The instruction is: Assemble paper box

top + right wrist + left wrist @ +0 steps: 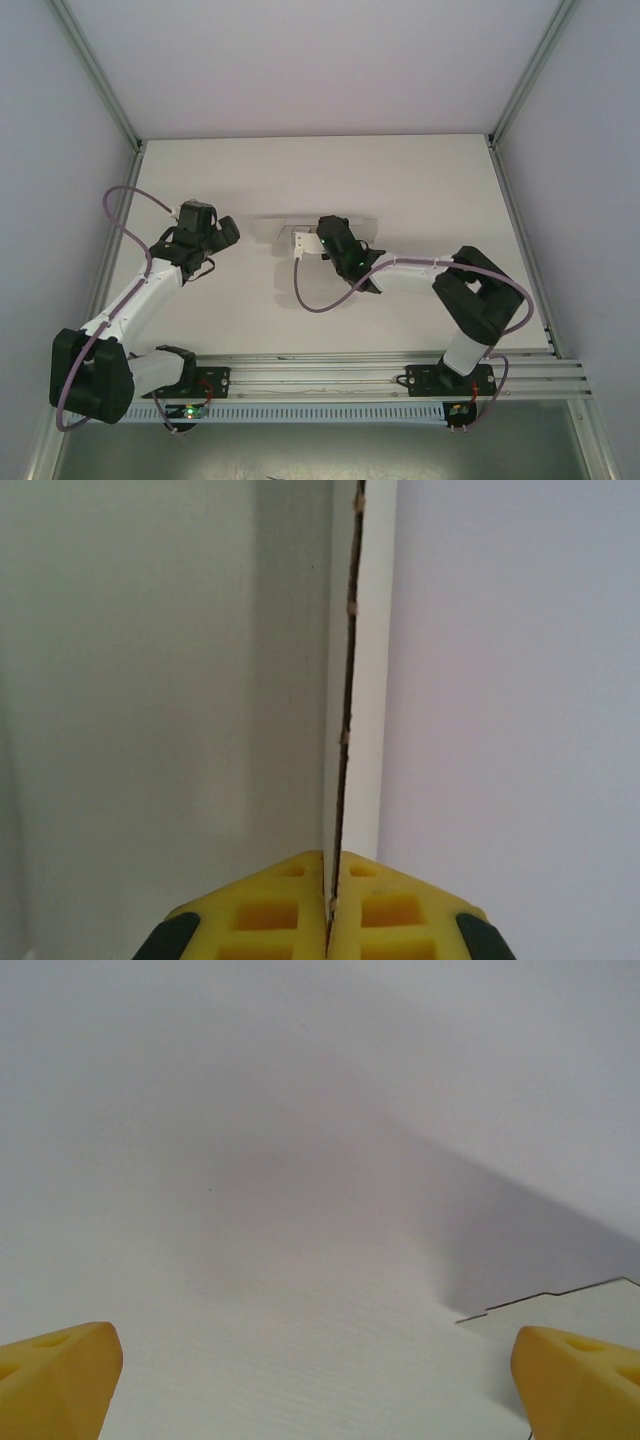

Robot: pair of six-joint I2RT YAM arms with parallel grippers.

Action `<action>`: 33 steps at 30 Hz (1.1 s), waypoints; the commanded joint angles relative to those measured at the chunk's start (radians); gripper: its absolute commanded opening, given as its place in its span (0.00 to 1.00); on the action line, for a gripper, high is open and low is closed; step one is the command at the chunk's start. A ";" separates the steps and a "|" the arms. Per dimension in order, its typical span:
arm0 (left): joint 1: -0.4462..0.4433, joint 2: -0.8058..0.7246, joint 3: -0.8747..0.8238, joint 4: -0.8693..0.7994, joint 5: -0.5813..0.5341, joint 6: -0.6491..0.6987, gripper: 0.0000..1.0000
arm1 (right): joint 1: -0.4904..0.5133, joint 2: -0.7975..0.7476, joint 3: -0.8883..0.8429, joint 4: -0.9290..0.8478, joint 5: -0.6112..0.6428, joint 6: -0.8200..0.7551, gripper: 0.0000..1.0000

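The paper box, thin, light, floppy card on the surface, is pinched at one edge by the closed right jaws. The left jaws gape near it. It is best gripped beside the creases.

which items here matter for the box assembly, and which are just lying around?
Job:
paper box, edge pinched in the shut right pincer
left pincer, open, near a corner of the sheet

Not job:
table
purple cables
frame rails
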 commanded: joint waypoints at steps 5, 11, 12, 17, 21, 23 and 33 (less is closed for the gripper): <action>0.016 0.016 -0.015 0.048 -0.019 0.004 1.00 | 0.027 0.065 -0.082 0.097 0.028 0.000 0.00; 0.023 0.072 -0.004 0.064 0.023 0.013 1.00 | 0.031 0.047 -0.113 0.225 0.084 -0.053 0.00; 0.023 0.076 -0.010 0.080 0.049 0.023 1.00 | 0.030 0.031 -0.100 0.191 0.078 -0.045 0.00; 0.023 0.069 -0.072 0.215 0.220 0.067 1.00 | 0.017 -0.007 -0.090 0.176 0.023 -0.045 0.00; 0.023 0.068 -0.116 0.366 0.400 0.165 1.00 | 0.004 -0.013 -0.132 0.226 -0.035 -0.096 0.00; 0.023 0.082 -0.113 0.402 0.460 0.252 1.00 | -0.006 -0.016 -0.133 0.213 -0.056 -0.086 0.00; 0.025 0.356 0.143 0.176 0.769 0.658 0.85 | -0.023 -0.048 -0.138 0.205 -0.119 -0.092 0.00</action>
